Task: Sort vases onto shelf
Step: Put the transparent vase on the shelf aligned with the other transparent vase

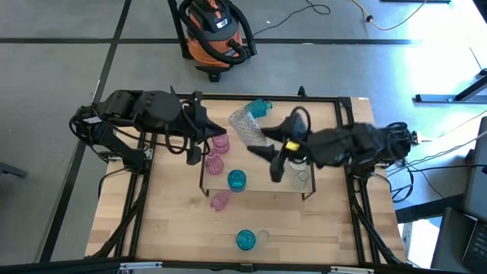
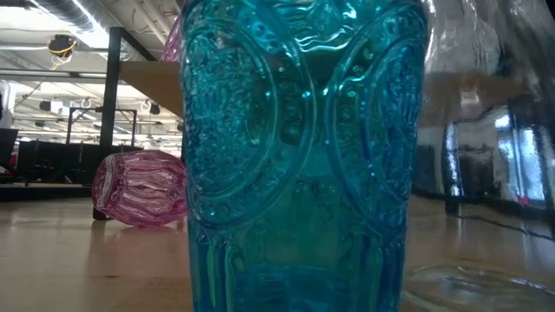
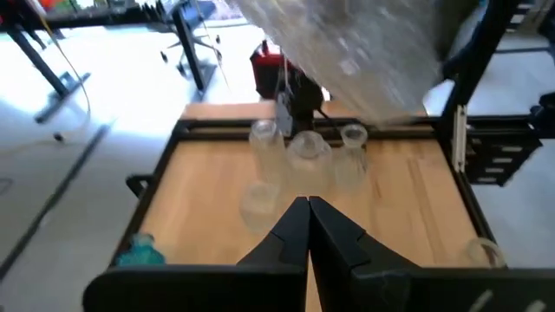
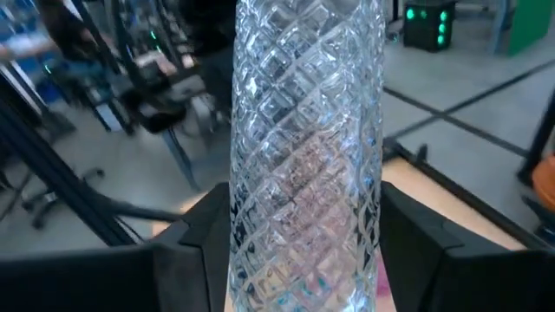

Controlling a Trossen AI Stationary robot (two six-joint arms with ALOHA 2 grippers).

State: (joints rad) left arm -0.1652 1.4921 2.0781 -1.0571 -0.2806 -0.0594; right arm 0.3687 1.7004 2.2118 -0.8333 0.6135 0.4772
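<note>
Clear cut-glass vase (image 4: 303,165) clamped in right pincer (image 4: 299,260).

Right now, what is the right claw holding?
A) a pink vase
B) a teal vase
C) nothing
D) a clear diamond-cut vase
D: the right claw has its fingers on either side of a clear diamond-cut vase, which the high view also shows held tilted over the shelf.

Three pink vases (image 1: 219,143), three teal vases (image 1: 237,180), five clear vases (image 1: 245,127), one shelf (image 1: 255,185)
</note>
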